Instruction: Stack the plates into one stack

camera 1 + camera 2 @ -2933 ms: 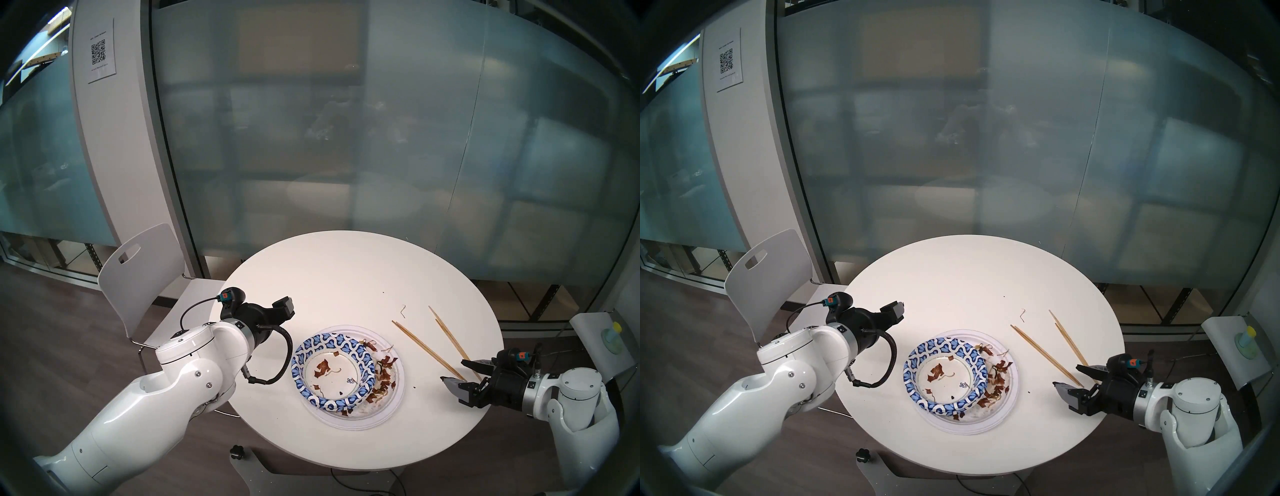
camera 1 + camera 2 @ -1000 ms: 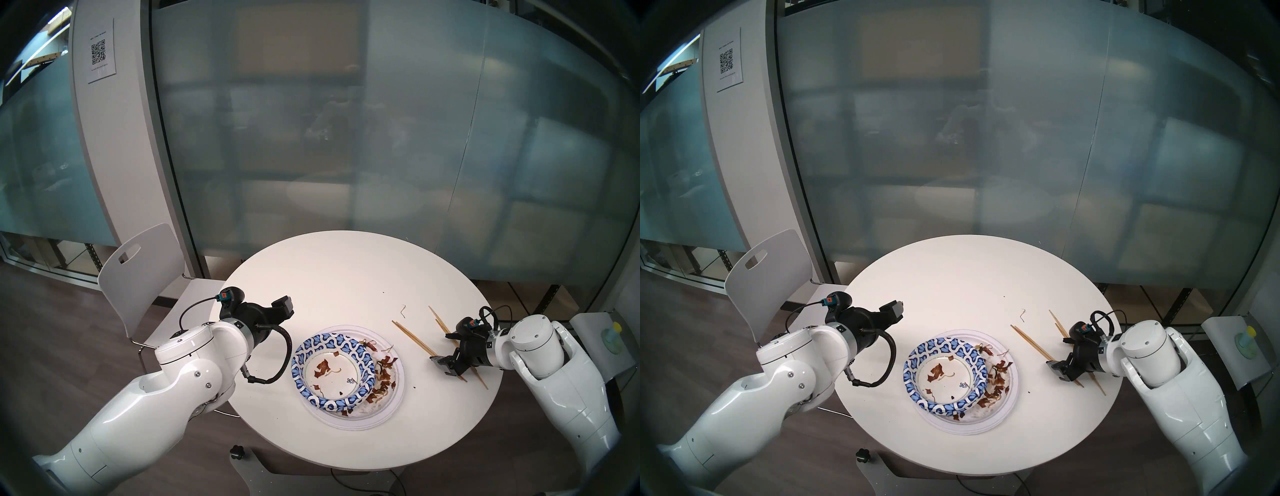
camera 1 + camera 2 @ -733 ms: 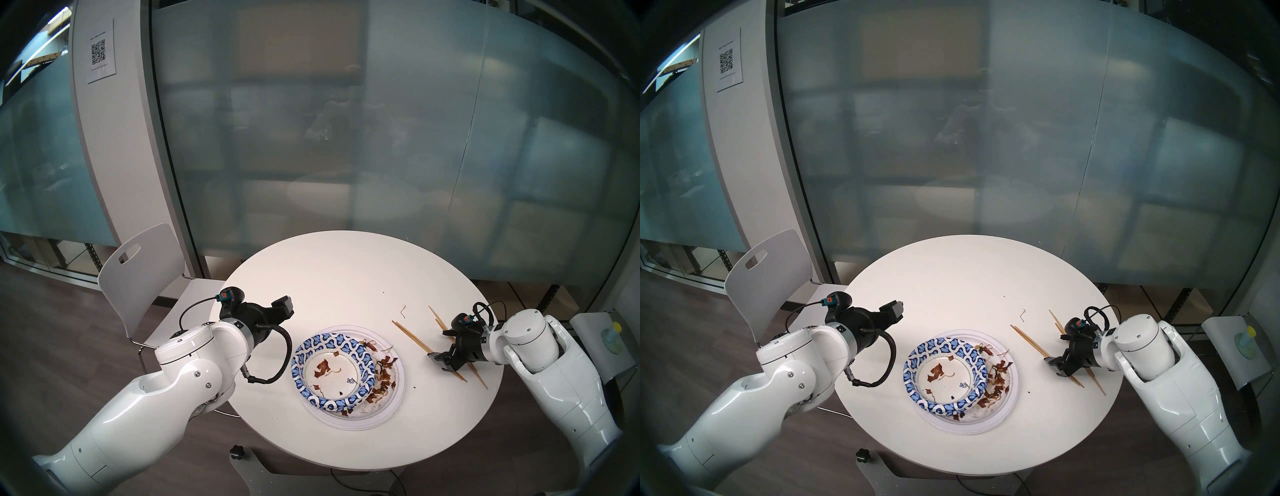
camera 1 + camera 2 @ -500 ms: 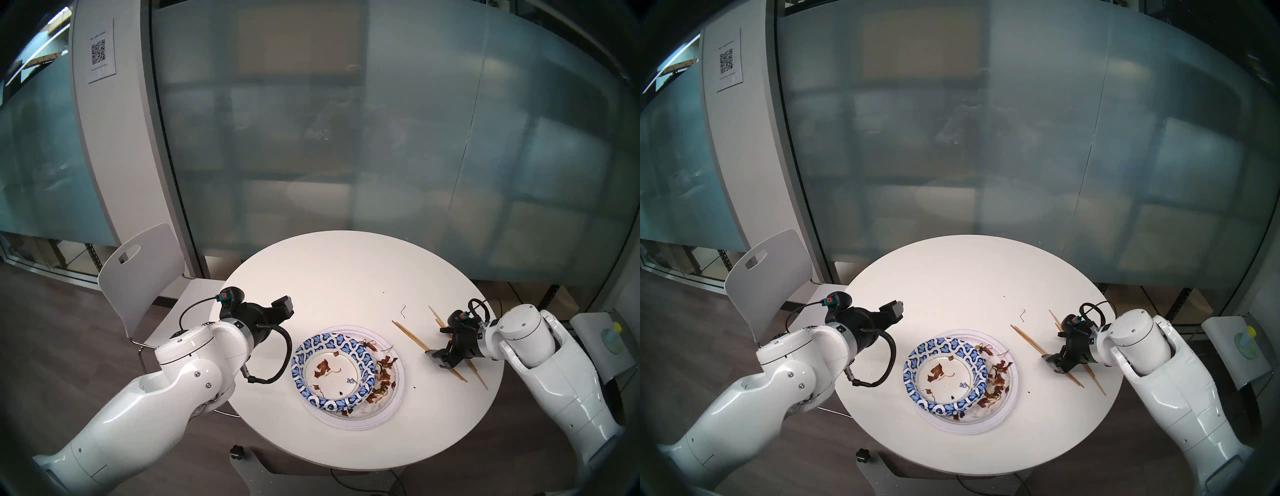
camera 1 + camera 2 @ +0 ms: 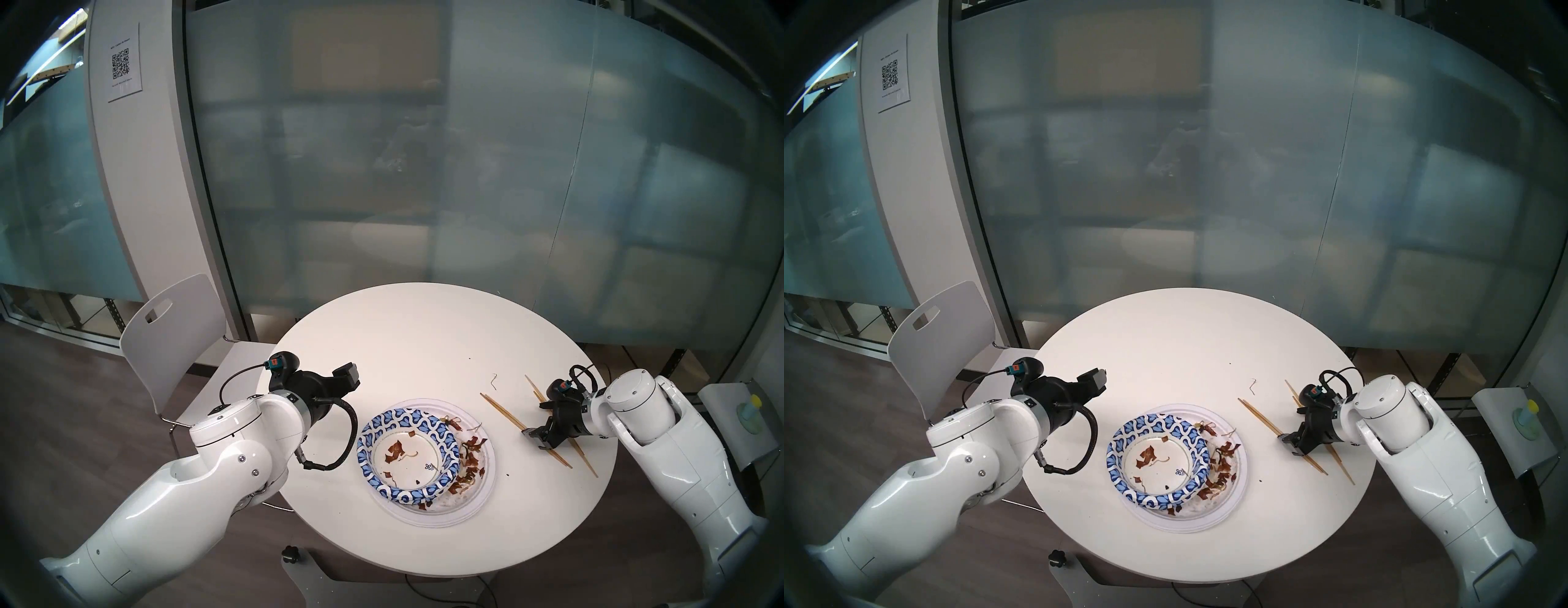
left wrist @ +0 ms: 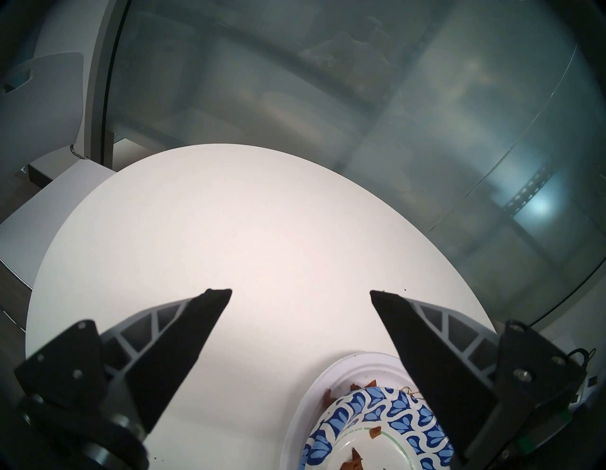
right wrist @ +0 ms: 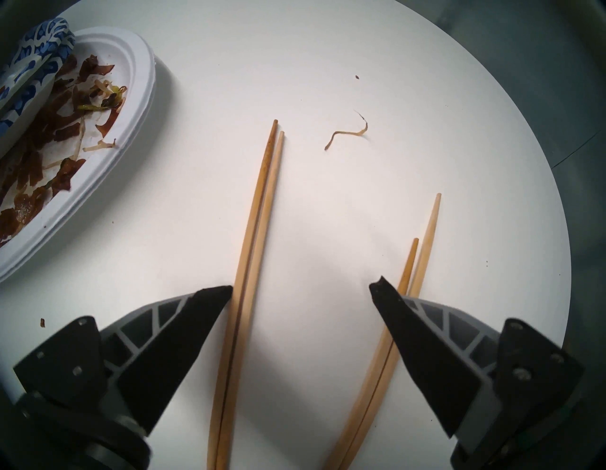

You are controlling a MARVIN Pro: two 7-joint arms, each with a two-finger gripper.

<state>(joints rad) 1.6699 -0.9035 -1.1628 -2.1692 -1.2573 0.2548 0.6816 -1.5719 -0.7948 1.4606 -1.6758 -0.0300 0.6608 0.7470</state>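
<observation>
A: Starting at the table's (image 5: 424,322) left edge, why does the left gripper (image 6: 300,292) hang there, jaws spread, with nothing between them?

B: I'd say it is parked clear of the work. Only bare tabletop shows between its fingertips, and the stack (image 5: 426,460) sits just to its right, near the table's front edge.

A: And the stack itself?

B: Wide white plates (image 5: 483,492) lie lowest; a blue-patterned dish (image 5: 407,454) rests on them, pushed toward their left side. That leaves the brown food scraps (image 5: 466,463) on the white plate exposed at the right. How many dishes are in the pile I cannot count. No plate lies apart on the table, so the stacking looks done.

A: Then the right side?

B: Two pairs of chopsticks (image 7: 252,262) lie near the table's right edge. The right gripper (image 7: 300,288) is low over them, jaws wide and holding nothing, one finger beside each pair. Probably it means to gather them, though that is a guess. A stray noodle strand (image 7: 346,134) lies beyond their tips.

A: Any writing?

B: A sheet with a QR code (image 5: 121,63) on the pillar; its small text is unreadable. Tiny green print on the patterned dish, too small to read.
</observation>
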